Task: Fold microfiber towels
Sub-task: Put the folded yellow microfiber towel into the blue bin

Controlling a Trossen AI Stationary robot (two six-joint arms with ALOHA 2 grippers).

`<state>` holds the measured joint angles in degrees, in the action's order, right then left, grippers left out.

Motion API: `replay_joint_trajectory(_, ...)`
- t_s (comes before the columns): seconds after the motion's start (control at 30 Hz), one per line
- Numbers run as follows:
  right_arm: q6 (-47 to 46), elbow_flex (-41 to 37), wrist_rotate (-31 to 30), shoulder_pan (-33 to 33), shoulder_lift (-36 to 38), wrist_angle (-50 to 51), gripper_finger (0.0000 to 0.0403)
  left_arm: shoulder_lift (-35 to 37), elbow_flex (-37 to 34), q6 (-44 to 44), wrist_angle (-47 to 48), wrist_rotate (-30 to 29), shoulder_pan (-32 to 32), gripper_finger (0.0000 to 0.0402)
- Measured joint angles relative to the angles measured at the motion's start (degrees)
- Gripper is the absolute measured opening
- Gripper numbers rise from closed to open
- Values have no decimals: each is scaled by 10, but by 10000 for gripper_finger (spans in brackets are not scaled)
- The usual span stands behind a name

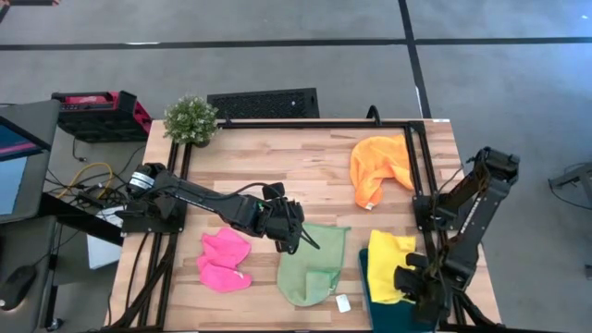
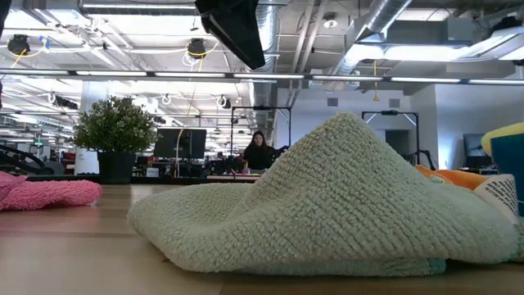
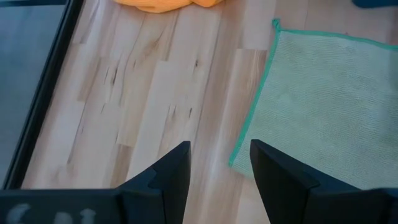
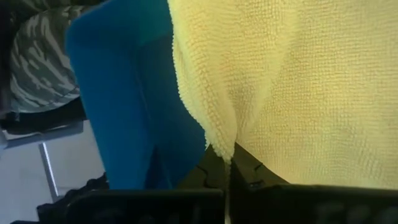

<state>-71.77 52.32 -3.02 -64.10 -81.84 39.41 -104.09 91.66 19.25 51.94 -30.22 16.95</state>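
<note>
The light green towel [image 1: 312,264] lies crumpled on the table near the front; it is a hump in the low view [image 2: 344,205]. My left gripper [image 3: 217,168] is open, well above the wood, at the green towel's far left corner [image 3: 235,163]; it touches nothing. The hot pink towel [image 1: 225,260] lies bunched to the left. The orange towel [image 1: 379,168] lies bunched at the far right. The yellow towel [image 1: 390,264] lies over the dark teal tray [image 1: 366,298]. My right gripper [image 1: 413,279] is shut on the yellow towel. My right gripper pinches a hanging fold or edge of the yellow towel [image 4: 221,148] between its two fingers. How many layers it has, I cannot tell. The rest of the towel spreads close in front of the wrist camera, beside the teal tray [image 4: 118,93].
A small potted plant [image 1: 191,120] stands at the table's far left corner. A dark frame rail [image 1: 305,125] runs around the table's edges. A white tag [image 1: 343,302] lies near the green towel. Bare wood lies between the orange and green towels.
</note>
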Motion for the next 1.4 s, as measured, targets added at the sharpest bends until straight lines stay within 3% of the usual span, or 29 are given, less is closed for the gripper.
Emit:
replay_joint_trajectory(0.27,2,-49,8,0,0,-112,12,0,0,-25,-3,7,2,160)
replay_joint_trajectory(0.93,2,-49,2,0,0,-112,39,0,0,-161,-85,198,5,160)
replay_joint_trajectory(1.4,-7,-49,0,1,0,-105,79,0,0,-167,-89,200,5,160)
